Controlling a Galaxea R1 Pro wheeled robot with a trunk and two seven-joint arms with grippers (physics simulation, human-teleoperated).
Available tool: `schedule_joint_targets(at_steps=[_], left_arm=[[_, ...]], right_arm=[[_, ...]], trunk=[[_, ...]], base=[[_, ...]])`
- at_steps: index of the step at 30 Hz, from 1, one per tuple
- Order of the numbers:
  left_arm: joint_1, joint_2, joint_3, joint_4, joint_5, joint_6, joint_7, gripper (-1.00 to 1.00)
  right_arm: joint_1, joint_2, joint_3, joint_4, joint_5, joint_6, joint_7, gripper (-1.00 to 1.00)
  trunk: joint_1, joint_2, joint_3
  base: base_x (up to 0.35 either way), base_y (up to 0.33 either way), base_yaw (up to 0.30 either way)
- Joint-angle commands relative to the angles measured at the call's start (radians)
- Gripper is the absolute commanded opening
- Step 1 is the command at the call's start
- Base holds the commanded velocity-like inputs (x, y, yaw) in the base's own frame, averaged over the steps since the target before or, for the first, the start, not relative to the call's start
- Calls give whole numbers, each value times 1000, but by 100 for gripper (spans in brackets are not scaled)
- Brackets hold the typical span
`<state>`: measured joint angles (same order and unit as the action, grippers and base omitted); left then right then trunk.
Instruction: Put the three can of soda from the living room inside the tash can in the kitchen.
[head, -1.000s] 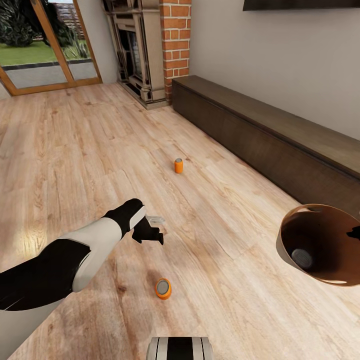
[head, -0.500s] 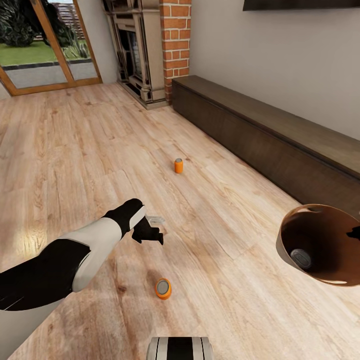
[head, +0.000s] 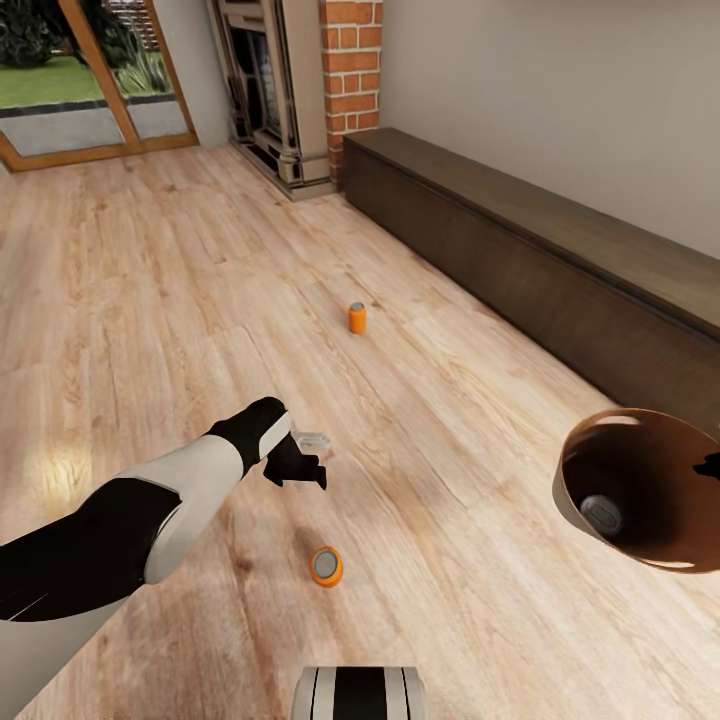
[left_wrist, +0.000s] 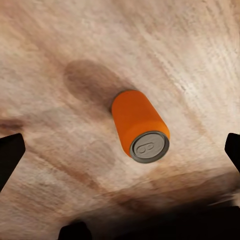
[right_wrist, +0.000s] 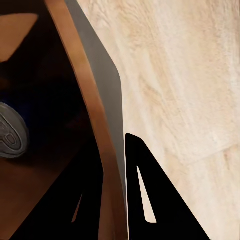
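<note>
On the wooden floor (head: 150, 300) of the living room, you have 2 orange cans in the head view. One orange can (head: 326, 566) stands upright just ahead of your base (head: 360, 694), its silvery top facing up toward the camera. The other orange can (head: 357, 318) stands upright farther out, between you and the long dark cabinet (head: 560, 260).

Your left gripper (head: 297, 467) hangs above the floor, near the closer can but apart from it. The left wrist view gives you what the head view cannot: that can (left_wrist: 139, 126) is between the 2 fingertips (left_wrist: 10, 155), which stand wide apart at the edges of the picture, so the gripper is open and holds nothing. A soft shadow sits on the boards beside the can.

The bin (head: 640, 488) is held up at your right, tilted so you look into its brown inside. A 3rd can (head: 603, 514) rests in it; from the head you see only its silvery top. The right wrist view adds a dark blue side to that can (right_wrist: 11, 131), though most of it is cut off by the edge. There your right gripper (right_wrist: 114, 195) has its fingers on either side of the bin's wall (right_wrist: 95, 100), 1 inside and 1 outside, clamped on it. In the head view only a dark bit of that gripper shows at the picture's edge.

The brick fireplace (head: 350, 60) and a glass door (head: 80, 80) stand at the far end.
</note>
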<state>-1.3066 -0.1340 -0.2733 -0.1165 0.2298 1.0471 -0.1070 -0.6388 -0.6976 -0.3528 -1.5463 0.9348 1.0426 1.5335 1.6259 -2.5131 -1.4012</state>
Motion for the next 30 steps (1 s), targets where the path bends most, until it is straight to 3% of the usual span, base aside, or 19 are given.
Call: schedule_joint_targets(at_steps=[1,8,15,30], left_arm=[[0,0,0,0,0,0,0,100],[1,0,-22,0,-2,-2,0,100],[1,2,-41,0,-3,-11,-1,100],[1,2,-62,-2,-3,-54,-14,100]], right_arm=[[-1,0,0,0,-2,5,7,-100],[-1,0,0,0,-2,5,7,-100],[0,0,-1,2,-2,5,7,-100],[1,-3,0,5,-2,5,7,-100]], trunk=[[0,0,-4],[3,-2,-31],[3,-2,-30],[3,-2,-14]], base=[[0,0,0],[0,0,0],[0,0,-18],[-1,0,-179]])
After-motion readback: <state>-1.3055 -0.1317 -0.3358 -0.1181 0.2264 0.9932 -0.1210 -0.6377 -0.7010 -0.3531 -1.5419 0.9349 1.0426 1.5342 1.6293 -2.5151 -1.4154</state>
